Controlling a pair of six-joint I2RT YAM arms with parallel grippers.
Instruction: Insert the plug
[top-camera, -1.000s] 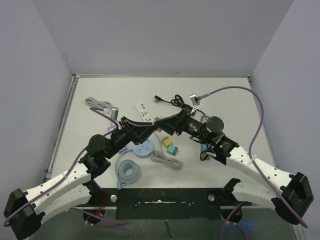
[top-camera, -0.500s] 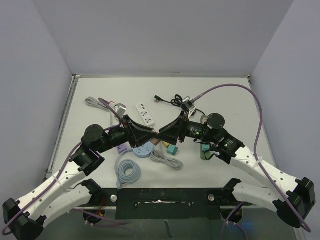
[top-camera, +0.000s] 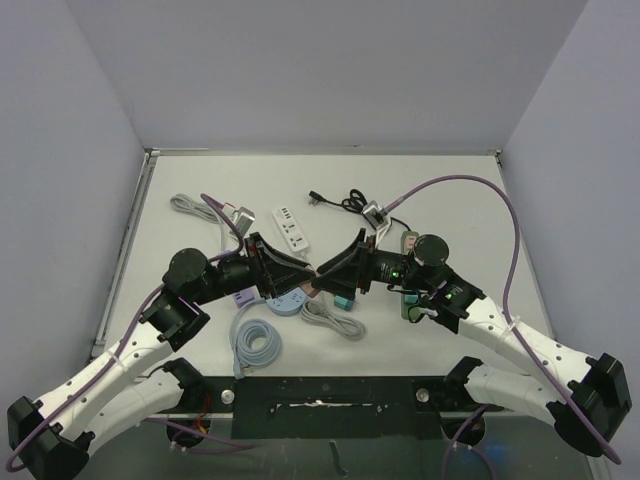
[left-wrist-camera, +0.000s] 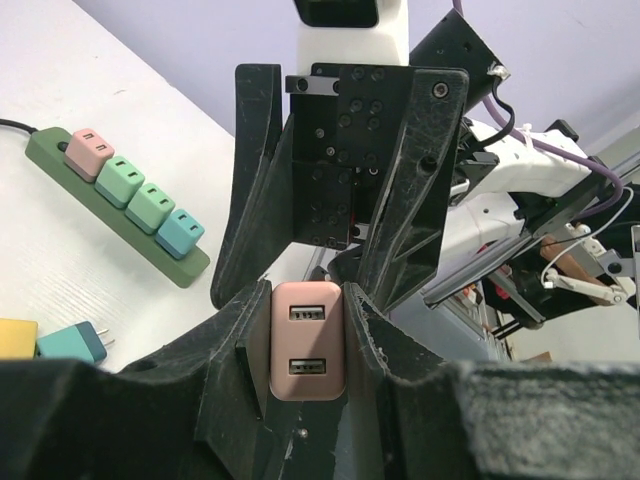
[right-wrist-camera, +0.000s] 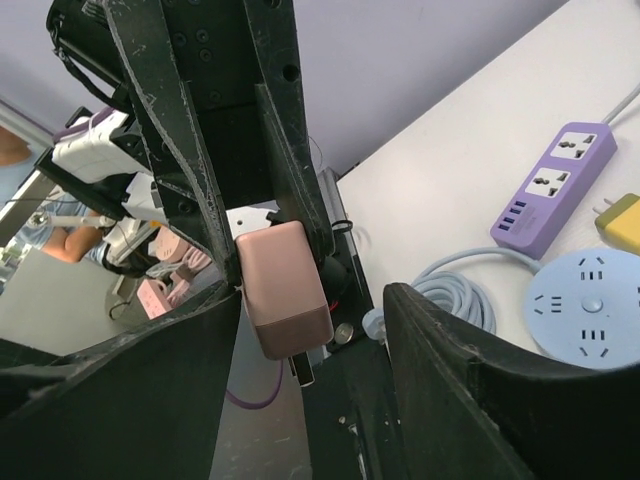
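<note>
— Pink plug (left-wrist-camera: 306, 340), left wrist view: held how?
— Pinched upright in the left gripper (left-wrist-camera: 306, 305), twin ports facing camera; fronted by the right gripper (left-wrist-camera: 297, 275), spread wide.
— Right wrist?
— Flanking that plug with parted fingers (right-wrist-camera: 450, 400), not clamping.
— From above?
— Stretched inward from both sides, tip to tip beside the round blue power strip (top-camera: 288, 301). Lettering too small to read.

Green power strip (top-camera: 409, 312), seemingly mostly covered

Soft, even overhead light brightens the white tabletop (top-camera: 450, 190); shadows are faint and short. The left pincer (left-wrist-camera: 307, 300) blurs nearest its wrist lens.
</note>
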